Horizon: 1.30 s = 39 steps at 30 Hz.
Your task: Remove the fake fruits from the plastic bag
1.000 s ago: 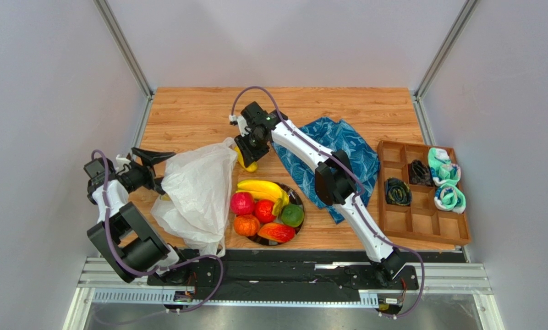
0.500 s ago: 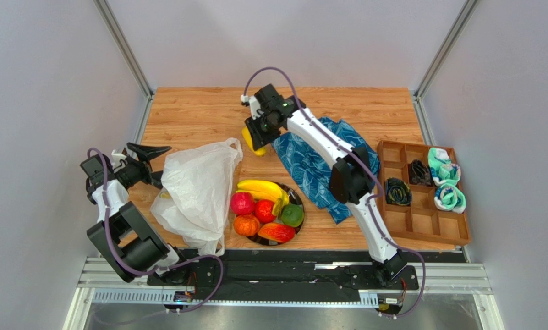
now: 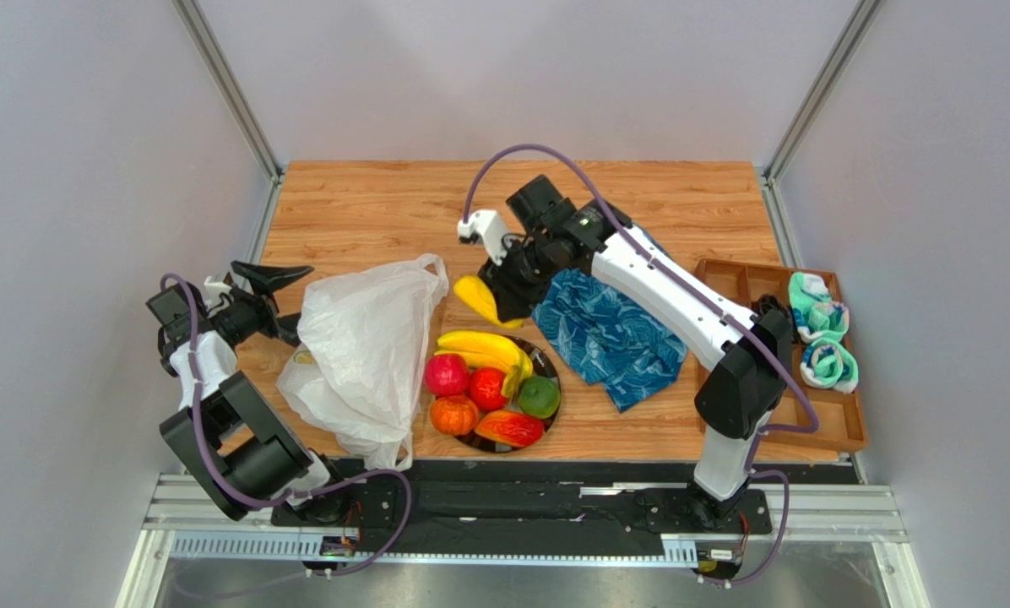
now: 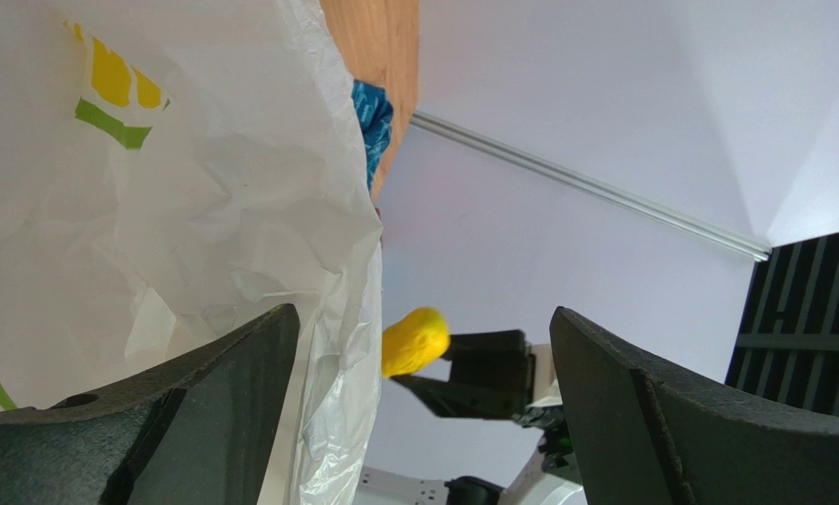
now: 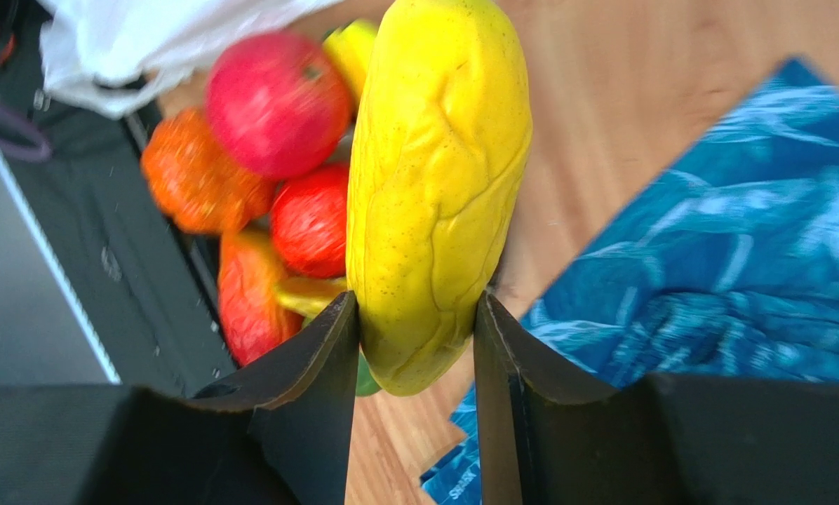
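Observation:
The crinkly white plastic bag (image 3: 364, 348) lies at the left of the table, filling the left half of the left wrist view (image 4: 160, 210). My left gripper (image 3: 288, 304) (image 4: 424, 316) stands open at its left side, with the bag's edge hanging between the fingers. A long yellow fake fruit (image 3: 477, 299) (image 5: 440, 189) hangs above the table behind the plate, and my right gripper (image 3: 503, 291) (image 5: 418, 316) is shut on it. On the black-rimmed plate (image 3: 556, 378) lie a banana bunch (image 3: 482, 347), two red rounds (image 3: 447, 375), an orange one (image 3: 453, 416), a green one (image 3: 539, 397) and a mango shape (image 3: 510, 428).
A crumpled blue patterned cloth (image 3: 612, 332) lies to the right of the plate, under the right arm. A wooden compartment tray (image 3: 777, 408) with dark and teal items sits at the right edge. Grey walls close in on both sides.
My right arm has swung away from the bag's mouth to the right and upward, carrying the yellow fruit. The left gripper has barely shifted beside the bag.

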Each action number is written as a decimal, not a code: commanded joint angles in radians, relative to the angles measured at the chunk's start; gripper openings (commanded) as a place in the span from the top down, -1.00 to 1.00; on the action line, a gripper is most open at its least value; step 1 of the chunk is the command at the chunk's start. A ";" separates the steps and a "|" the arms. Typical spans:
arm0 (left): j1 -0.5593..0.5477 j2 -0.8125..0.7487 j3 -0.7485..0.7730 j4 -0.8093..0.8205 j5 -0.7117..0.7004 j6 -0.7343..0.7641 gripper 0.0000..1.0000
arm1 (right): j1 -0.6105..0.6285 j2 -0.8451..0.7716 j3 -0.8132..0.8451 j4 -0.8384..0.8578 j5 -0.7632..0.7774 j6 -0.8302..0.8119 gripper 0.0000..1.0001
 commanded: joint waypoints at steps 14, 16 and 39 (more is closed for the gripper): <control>0.017 -0.117 -0.060 -0.044 0.030 0.005 -0.99 | 0.114 0.032 -0.135 0.115 -0.069 -0.249 0.70; 0.017 -0.122 -0.059 -0.054 0.028 0.010 -0.98 | 0.116 0.059 -0.129 0.106 -0.075 -0.213 0.66; 0.031 0.025 0.124 -0.044 0.024 0.148 -0.98 | -0.060 -0.043 -0.015 0.156 0.007 0.153 -1.00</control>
